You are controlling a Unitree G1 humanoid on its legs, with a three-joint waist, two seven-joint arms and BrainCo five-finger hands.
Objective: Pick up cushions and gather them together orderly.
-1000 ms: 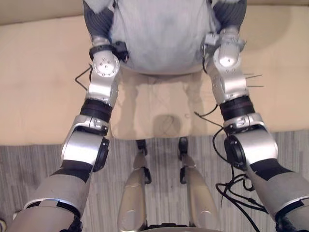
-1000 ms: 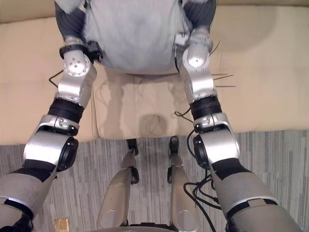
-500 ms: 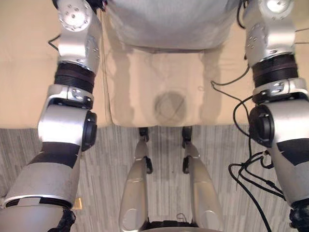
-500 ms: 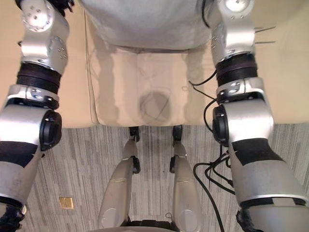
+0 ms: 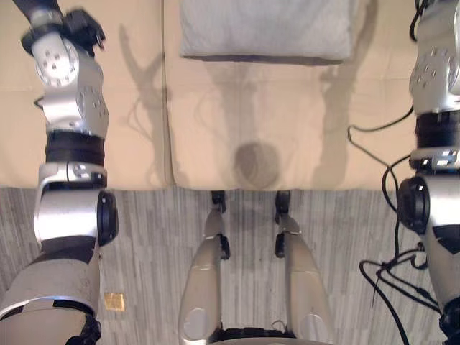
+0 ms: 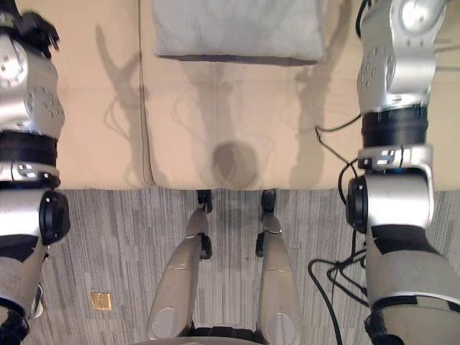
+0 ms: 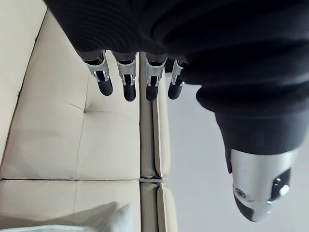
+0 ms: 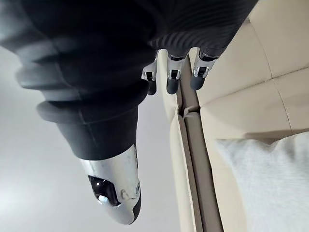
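Where the pale grey, plump rectangular fabric cushion (image 5: 266, 29) lies: propped upright on the middle seat of the cream leather sofa (image 5: 237, 136), leaning against the sofa's back, with neither hand on it.
How it looks: a soft-cornered oblong with a fine nap, cooler in tone than the sofa, its long edge running parallel to the sofa's front edge, with a thin shadow beneath.
How it should handle: likely light, soft and yielding. It would probably sag if lifted by one corner, and the napped cover seems unlikely to slip.
Where to take hold: best judged at the two short ends, one hand on each, pressing inward so it comes off the sofa level.
Left hand (image 7: 152, 79): held above the sofa's left part, fingers (image 7: 126, 82) straight and hanging, thumb apart, holding nothing.
Right hand (image 8: 173, 75): above the sofa's right part, beside the cushion, fingers extended and empty.
Progress: judged from the sofa, this cushion sits squarely placed.
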